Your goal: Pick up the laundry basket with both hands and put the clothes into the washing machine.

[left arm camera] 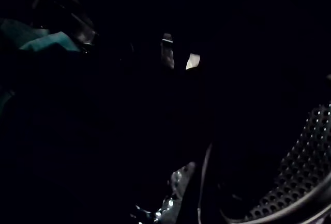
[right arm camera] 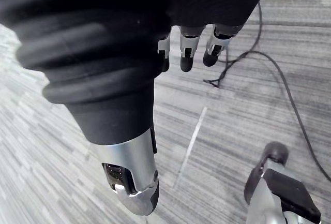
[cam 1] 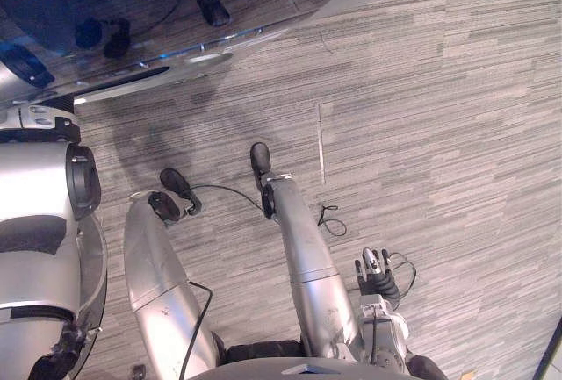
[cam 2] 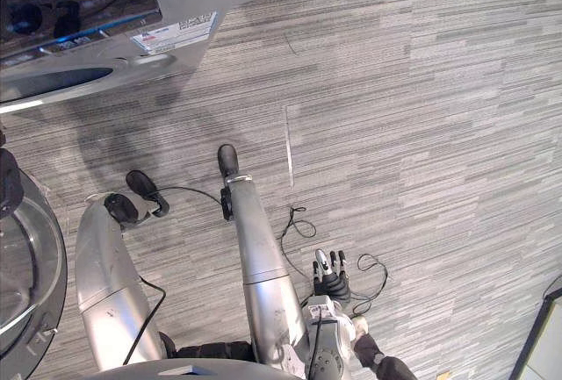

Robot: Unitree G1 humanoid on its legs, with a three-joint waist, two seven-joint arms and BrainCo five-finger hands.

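Note:
The silver washing machine (cam 2: 97,64) stands at the upper left, and its round door (cam 2: 35,310) hangs at the left edge. In the left wrist view all is dark. A perforated metal drum wall (left arm camera: 295,182) curves past the hand, and a teal cloth (left arm camera: 46,42) lies deeper in. Faint silver glints near that view's edge do not let me read the left hand. My right hand (cam 1: 378,279) hangs low at the right above the carpet. Its fingers (right arm camera: 186,53) are relaxed and its thumb (right arm camera: 132,188) stands apart, with nothing in it.
Grey striped carpet (cam 1: 439,117) covers the floor to the right and ahead. My own dark feet (cam 1: 213,7) show at the top left, reflected in the machine. A dark object (cam 2: 549,336) cuts into the lower right corner.

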